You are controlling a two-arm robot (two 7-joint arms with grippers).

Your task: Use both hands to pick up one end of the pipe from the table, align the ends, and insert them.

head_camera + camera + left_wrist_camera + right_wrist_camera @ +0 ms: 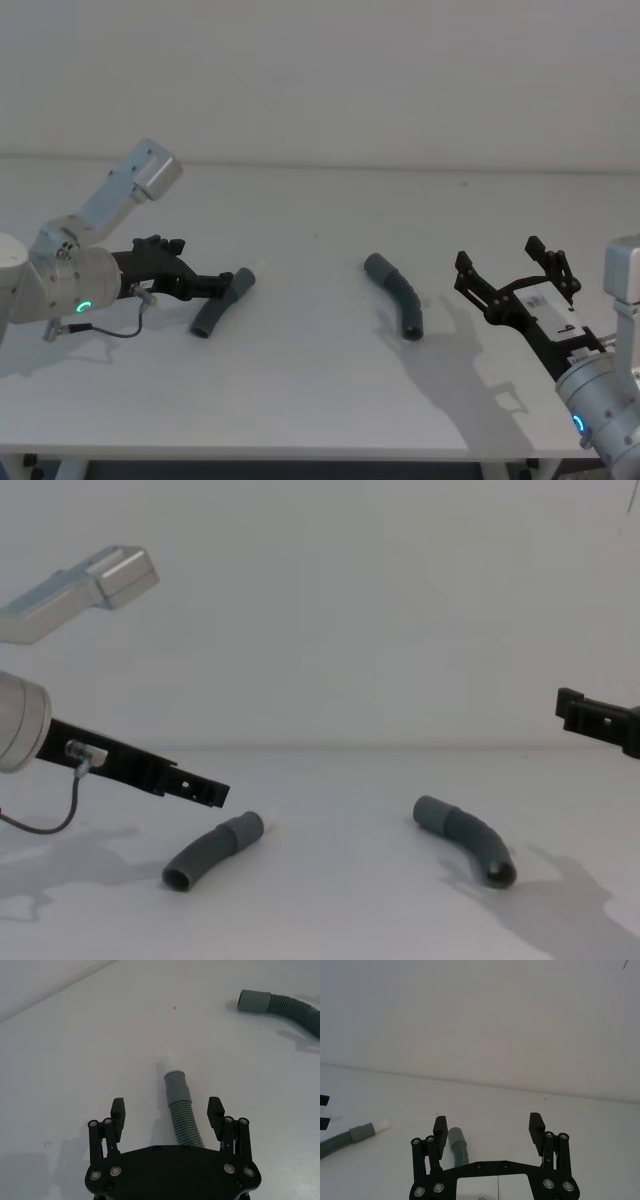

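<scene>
Two grey corrugated pipe pieces lie apart on the white table (320, 390). The white-tipped piece (222, 303) is on the left, and its tip (175, 1065) points away from my left gripper. That gripper (226, 287) is open and hovers low, with its fingers (118, 1111) on either side of this piece (181, 1112), not touching it. The collared piece (396, 292) lies at centre right. My right gripper (500, 258) is open, raised and off to its right. In the right wrist view its collar end (456, 1141) shows near one finger (440, 1129).
A pale wall rises behind the table's far edge (400, 168). Bare surface lies between the two pieces (330, 850) and along the front edge. A thin cable (120, 330) hangs from my left wrist.
</scene>
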